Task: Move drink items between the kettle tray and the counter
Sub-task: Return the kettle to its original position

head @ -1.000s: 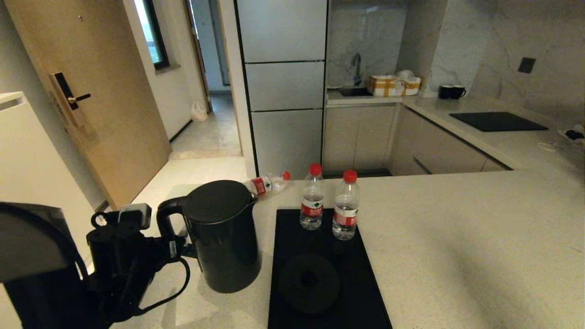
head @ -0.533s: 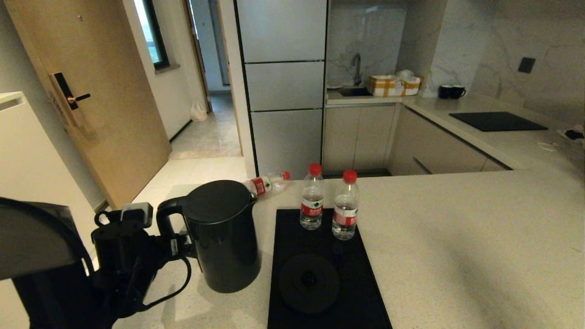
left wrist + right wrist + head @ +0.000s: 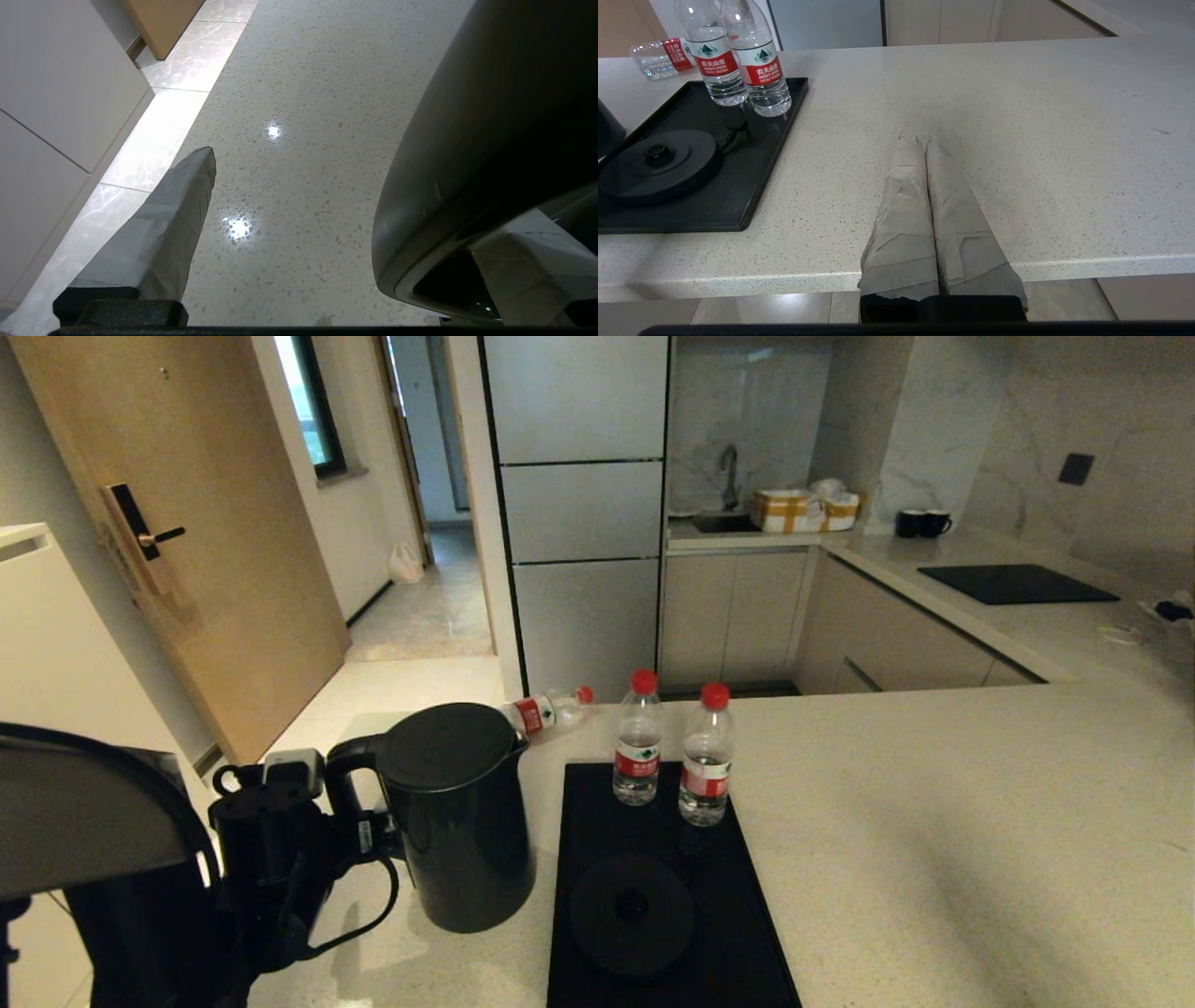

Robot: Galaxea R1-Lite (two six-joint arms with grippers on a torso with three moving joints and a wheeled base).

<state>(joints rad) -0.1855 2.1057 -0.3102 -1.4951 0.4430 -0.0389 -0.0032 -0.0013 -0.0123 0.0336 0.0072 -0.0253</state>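
The kettle [image 3: 455,814] stands on the counter [image 3: 934,821], just left of the tray [image 3: 738,933]. Left gripper [image 3: 369,835] is at the kettle handle, wide open, holding nothing yet. Two bottles [image 3: 638,739] stand upright on the tray's far end, behind the round base [image 3: 631,914]. A 3rd bottle [image 3: 551,709] lies on the counter behind the kettle. Right gripper [image 3: 924,140] is closed & empty, right of the tray.

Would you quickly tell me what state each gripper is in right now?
Left gripper: open, at the kettle's handle, gripping nothing.
Right gripper: shut, empty, at the counter's edge.
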